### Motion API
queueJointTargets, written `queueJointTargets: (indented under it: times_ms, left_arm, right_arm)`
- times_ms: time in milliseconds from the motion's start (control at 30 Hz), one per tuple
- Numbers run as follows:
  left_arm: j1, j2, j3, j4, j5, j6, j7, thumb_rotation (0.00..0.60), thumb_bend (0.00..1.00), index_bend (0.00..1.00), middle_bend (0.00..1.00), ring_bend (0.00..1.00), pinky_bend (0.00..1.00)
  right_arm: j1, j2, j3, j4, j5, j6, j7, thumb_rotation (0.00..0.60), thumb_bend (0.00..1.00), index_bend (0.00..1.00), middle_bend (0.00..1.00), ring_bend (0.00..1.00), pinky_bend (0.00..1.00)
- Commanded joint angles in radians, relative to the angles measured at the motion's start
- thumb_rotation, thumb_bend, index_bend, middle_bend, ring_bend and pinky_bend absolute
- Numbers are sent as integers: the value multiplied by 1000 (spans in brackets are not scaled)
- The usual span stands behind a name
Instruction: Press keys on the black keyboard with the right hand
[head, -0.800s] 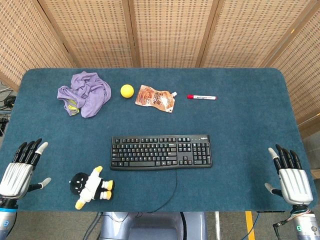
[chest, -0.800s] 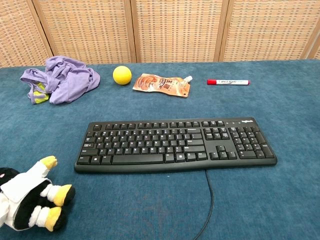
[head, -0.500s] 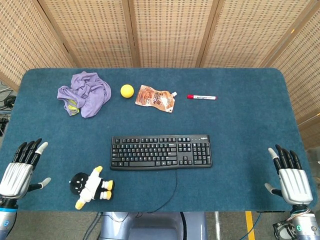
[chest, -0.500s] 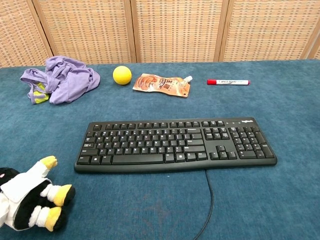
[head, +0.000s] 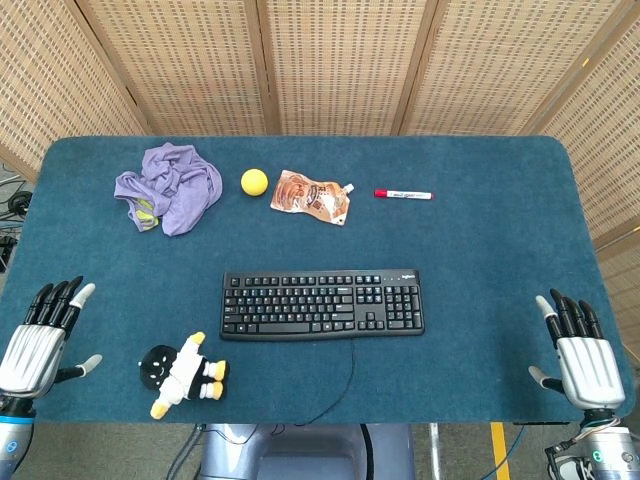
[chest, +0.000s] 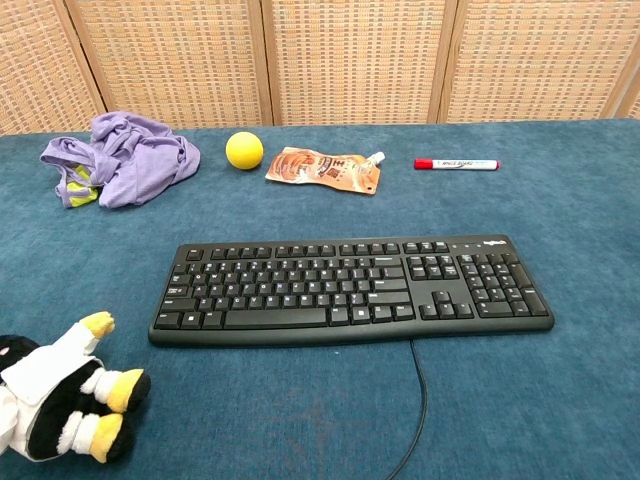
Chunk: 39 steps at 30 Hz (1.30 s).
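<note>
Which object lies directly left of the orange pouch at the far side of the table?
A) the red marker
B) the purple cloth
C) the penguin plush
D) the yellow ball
D: the yellow ball sits just left of the orange pouch, between it and the purple cloth.

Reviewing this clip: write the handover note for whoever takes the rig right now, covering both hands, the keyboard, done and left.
Right hand: holds nothing, fingers apart, at the table's near right corner, well clear of the keyboard.
Left hand: holds nothing, fingers apart, at the near left edge beside the plush penguin.
Black keyboard: flat at the table's centre, cable running off the near edge, nothing on it.
Done: no key contact shows.
Left: bring the right hand over to the keyboard and press keys.
</note>
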Motion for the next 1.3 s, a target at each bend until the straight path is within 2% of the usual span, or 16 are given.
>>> queueJointTargets:
  times_ms: [33, 467, 567, 600, 667, 733, 833, 900, 1100, 1233, 1300]
  left_arm:
    - [-1, 0, 1, 1, 1, -2, 0, 600, 41, 0, 0, 0, 0]
    - [0, 0, 1, -4, 0, -1, 6, 600, 41, 0, 0, 0, 0]
    - [1, 2, 1, -5, -1, -1, 2, 600, 41, 0, 0, 0, 0]
    - [1, 2, 0, -5, -2, -1, 1, 600, 41, 0, 0, 0, 0]
    - [0, 3, -1, -5, -5, -2, -2, 600, 41, 0, 0, 0, 0]
    - [0, 4, -3, -5, -6, -2, -5, 600, 41, 0, 0, 0, 0]
    - [-1, 5, -3, -4, -7, -1, -8, 600, 41, 0, 0, 0, 0]
    - [-1, 5, -3, -3, -7, -2, -9, 600, 41, 0, 0, 0, 0]
    - [-3, 2, -1, -2, -4, -8, -7, 600, 41, 0, 0, 0, 0]
    - [-3, 1, 1, -3, -2, -8, -4, 600, 42, 0, 0, 0, 0]
    - [-3, 1, 0, -3, -2, -6, -5, 600, 41, 0, 0, 0, 0]
  right_arm:
    - [0, 0, 0, 0, 1, 0, -1, 600, 155, 0, 0, 0, 0]
    - [2, 3, -3, -5, 0, -9, 2, 600, 160, 0, 0, 0, 0]
    - [5, 0, 0, -13, -3, -7, -2, 600, 196, 0, 67, 0, 0]
    - [6, -2, 2, -15, -4, -6, -4, 600, 205, 0, 123, 5, 0]
    - [10, -7, 9, -18, -1, -3, -19, 600, 216, 0, 211, 72, 13]
    - [19, -9, 19, -24, 4, -6, -44, 600, 241, 0, 322, 225, 122]
    - [57, 4, 71, -57, 14, -7, -102, 600, 260, 0, 445, 359, 273]
    - [72, 15, 85, -79, 25, -21, -124, 600, 260, 0, 509, 424, 317]
    - [152, 71, 130, -179, 88, -127, -218, 600, 262, 0, 607, 528, 362]
    - [207, 83, 152, -222, 147, -201, -279, 600, 354, 0, 650, 581, 391]
    - [234, 84, 162, -243, 183, -235, -310, 600, 363, 0, 654, 587, 399]
